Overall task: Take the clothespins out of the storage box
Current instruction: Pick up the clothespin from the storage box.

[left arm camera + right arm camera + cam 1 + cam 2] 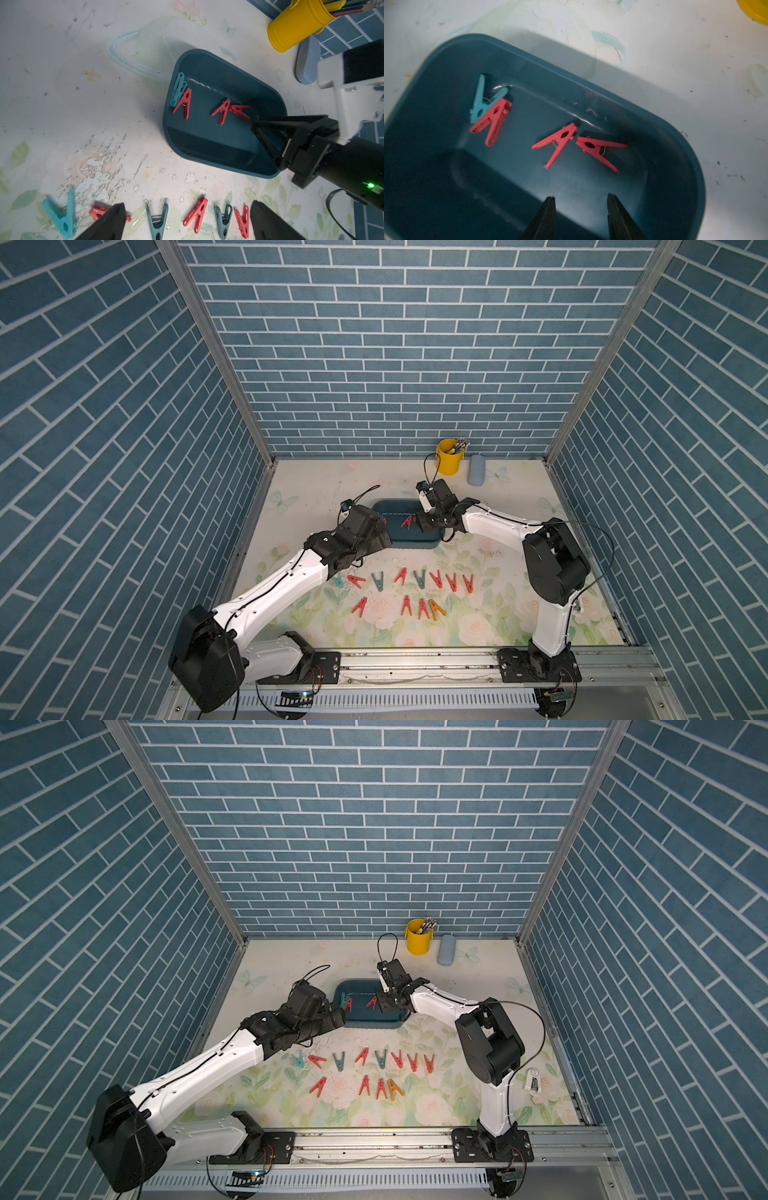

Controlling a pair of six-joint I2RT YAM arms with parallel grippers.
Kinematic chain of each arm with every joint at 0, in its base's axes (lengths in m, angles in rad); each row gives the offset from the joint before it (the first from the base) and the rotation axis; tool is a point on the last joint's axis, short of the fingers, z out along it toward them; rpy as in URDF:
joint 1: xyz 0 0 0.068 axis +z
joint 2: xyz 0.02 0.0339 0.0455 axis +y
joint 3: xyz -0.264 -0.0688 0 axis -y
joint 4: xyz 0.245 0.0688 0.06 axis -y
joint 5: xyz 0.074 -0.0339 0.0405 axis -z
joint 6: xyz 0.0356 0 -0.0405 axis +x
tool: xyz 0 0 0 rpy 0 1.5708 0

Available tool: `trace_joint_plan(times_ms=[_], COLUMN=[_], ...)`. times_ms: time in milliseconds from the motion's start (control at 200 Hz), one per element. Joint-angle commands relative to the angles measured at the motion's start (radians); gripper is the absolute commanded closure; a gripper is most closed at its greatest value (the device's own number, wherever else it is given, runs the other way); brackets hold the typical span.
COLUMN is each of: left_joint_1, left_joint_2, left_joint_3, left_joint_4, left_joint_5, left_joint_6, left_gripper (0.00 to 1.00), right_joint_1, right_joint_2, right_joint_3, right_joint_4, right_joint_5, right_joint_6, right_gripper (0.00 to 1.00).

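Observation:
The storage box (419,541) is a dark teal tub in mid-table. Inside it lie one teal clothespin (480,99) and three red clothespins (492,120) (556,143) (600,149). My right gripper (580,197) hangs over the box's right end, jaws partly apart with nothing between them, and the nearest red pin sits just ahead of its tips. By the box's left end my left gripper (188,207) is wide open and empty. Several more clothespins (401,576), mostly red with a few teal and one orange (435,610), lie in two rows on the table in front of the box.
A yellow bucket (449,456) with thin tools stands at the back, with a pale blue oblong case (476,470) beside it. A small white object (533,1079) lies by the right arm's base. Blue brick walls close in three sides.

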Motion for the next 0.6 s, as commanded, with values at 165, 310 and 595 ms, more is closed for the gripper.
trace_joint_plan(times_ms=[165,310,595], left_joint_1=[0.044,0.068,0.110], left_joint_2=[0.025,0.039,0.054], left_joint_3=[0.034,0.036,0.042], left_joint_4=[0.050,0.050,0.055], left_joint_5=[0.008,0.024,0.077], left_joint_6=[0.111,0.129,0.142], left_gripper=[0.00,0.00,0.00], right_joint_1=[-0.017,-0.024,-0.027], right_joint_2=[0.129,0.170,0.234], right_joint_3=[0.128,0.152,0.217], right_joint_4=[-0.121,-0.128,-0.164], right_joint_5=[0.079,0.083,0.064], right_joint_6=[-0.098,-0.124,-0.158], right_gripper=[0.54,0.52,0.53])
